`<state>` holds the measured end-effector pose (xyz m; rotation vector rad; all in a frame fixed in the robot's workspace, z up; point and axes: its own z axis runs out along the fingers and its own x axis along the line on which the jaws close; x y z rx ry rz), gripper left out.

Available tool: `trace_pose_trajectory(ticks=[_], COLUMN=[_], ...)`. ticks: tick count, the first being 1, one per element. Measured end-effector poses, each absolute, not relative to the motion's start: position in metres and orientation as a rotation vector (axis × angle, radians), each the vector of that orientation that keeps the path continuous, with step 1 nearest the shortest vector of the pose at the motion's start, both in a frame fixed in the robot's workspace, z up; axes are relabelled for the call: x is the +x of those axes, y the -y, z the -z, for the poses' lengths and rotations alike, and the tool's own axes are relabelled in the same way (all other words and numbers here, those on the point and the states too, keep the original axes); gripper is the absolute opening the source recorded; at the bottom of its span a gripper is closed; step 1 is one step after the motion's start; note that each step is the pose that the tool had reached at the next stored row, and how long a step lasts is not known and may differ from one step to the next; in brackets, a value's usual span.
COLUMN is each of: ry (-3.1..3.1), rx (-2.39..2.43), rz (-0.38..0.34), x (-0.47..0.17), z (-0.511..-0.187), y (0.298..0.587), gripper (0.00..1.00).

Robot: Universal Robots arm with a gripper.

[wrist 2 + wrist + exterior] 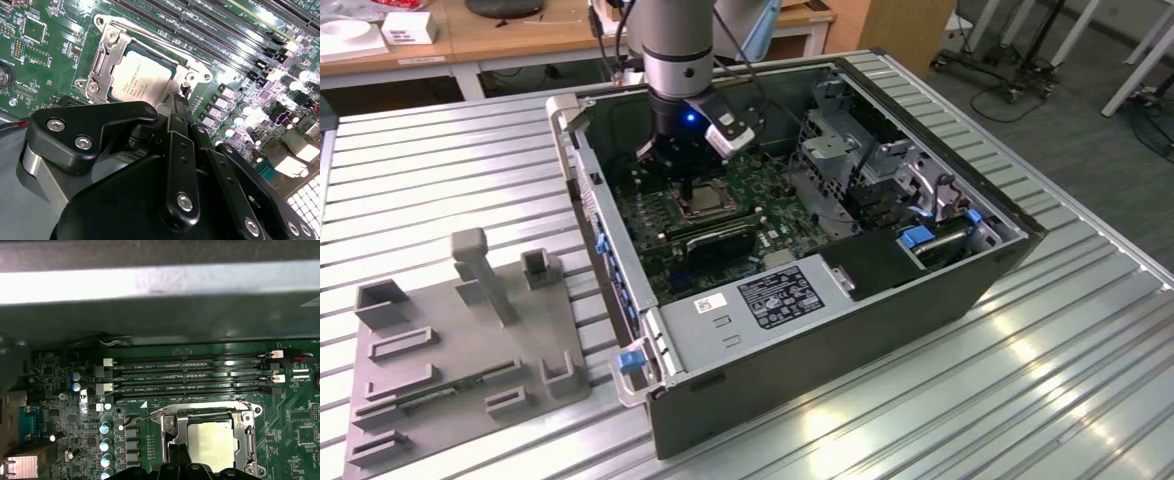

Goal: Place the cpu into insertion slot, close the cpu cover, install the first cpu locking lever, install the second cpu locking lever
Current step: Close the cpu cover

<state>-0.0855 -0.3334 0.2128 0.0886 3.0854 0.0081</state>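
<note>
One arm (pixel 674 60) is reaching down into one open computer case (pixel 961 280), which is lying on its side on the slatted metal bench (pixel 440 180). Its two black fingers (pixel 179 140) are hanging just over the left edge of the insertion slot (pixel 197 76) in the first wrist view, with their tips drawn close together (whether anything thin is pinched between them cannot be told).

The single cpu (pixel 140 80) is sitting flat in the slot, its pale metal face showing through the square window of the one cpu cover (pixel 100 65). The cover is lying down around the chip rather than standing up. In the first wrist view, one thin wire lever (pixel 145 416) is running along the slot's side that faces the memory slots, and its hooked end is sticking out past the corner; whether it is latched cannot be told. Four long black memory slots (pixel 190 374) are lying side by side just beyond it on the green board (pixel 295 415).

At the exterior view's left, one grey fixture tray (pixel 467 340) is resting on the bench, well apart from the fingers, with several upright holders on it.
</note>
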Motion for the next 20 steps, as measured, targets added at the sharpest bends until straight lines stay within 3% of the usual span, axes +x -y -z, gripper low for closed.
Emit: trace_pose_trajectory(ticks=[20], ry=[-3.085], rx=[0.087], rz=[-0.007], x=[-0.0856], z=[-0.2075], y=[0.3349], gripper=[0.1])
